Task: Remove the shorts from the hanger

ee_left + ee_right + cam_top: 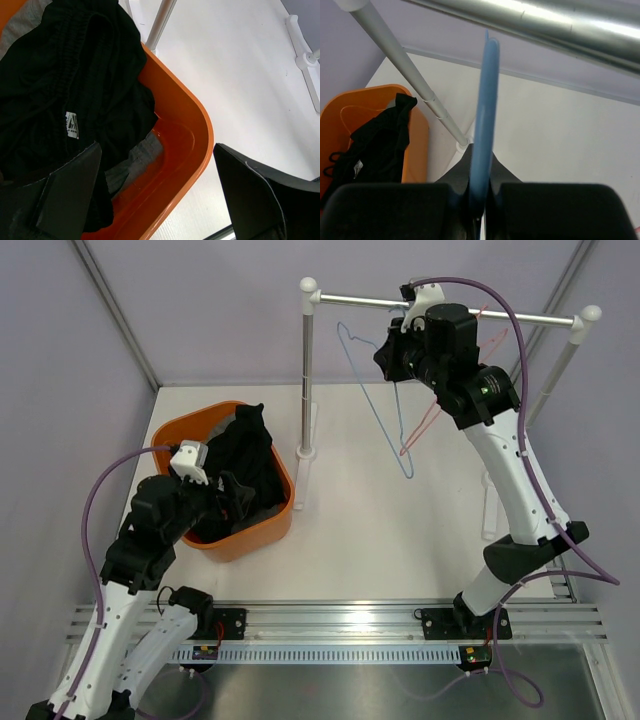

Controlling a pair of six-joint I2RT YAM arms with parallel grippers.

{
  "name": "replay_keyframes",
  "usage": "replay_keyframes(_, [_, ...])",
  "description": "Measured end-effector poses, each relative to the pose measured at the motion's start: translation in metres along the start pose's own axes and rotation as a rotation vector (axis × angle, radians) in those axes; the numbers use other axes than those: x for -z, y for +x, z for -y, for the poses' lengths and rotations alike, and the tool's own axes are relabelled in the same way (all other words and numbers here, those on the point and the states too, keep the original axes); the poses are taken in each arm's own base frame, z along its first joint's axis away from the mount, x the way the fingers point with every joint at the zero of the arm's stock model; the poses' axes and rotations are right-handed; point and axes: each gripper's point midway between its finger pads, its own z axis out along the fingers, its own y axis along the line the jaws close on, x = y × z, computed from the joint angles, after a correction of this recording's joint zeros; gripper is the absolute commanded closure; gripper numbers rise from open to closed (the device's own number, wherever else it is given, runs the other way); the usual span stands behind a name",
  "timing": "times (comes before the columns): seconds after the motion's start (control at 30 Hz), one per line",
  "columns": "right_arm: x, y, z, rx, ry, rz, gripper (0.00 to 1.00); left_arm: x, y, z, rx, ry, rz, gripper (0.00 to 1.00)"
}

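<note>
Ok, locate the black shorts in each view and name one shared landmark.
Top external: black shorts left of centre, in the orange tub.
Left wrist: upper left, draped in the tub.
Right wrist: lower left.
Shared landmark: the orange tub.

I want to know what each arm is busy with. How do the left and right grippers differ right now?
The left gripper is open and holds nothing, while the right gripper is shut on the blue hanger. The left gripper sits low at the orange basket, where the black shorts lie. The right gripper is raised to the metal rail. Both have dark, flat fingers.
</note>
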Motion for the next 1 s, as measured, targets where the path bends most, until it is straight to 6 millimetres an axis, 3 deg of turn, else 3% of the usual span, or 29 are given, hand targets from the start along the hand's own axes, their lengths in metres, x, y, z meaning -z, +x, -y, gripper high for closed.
replay_keyframes(0.43, [0.002,-0.034,-0.016,-0.111,-0.049,0.063,1.00,0.001,0.013,-0.004,-0.015,-0.002,-0.006,0.01])
replay_keyframes(0.63, [-0.010,-0.045,-0.016,-0.137,-0.035,0.084,1.00,0.002,0.016,-0.005,-0.016,-0.003,-0.007,0.01])
replay_keyframes(1.0, [-0.051,-0.019,-0.006,-0.145,0.027,0.012,1.00,0.001,0.016,-0.006,-0.017,-0.009,-0.007,0.01])
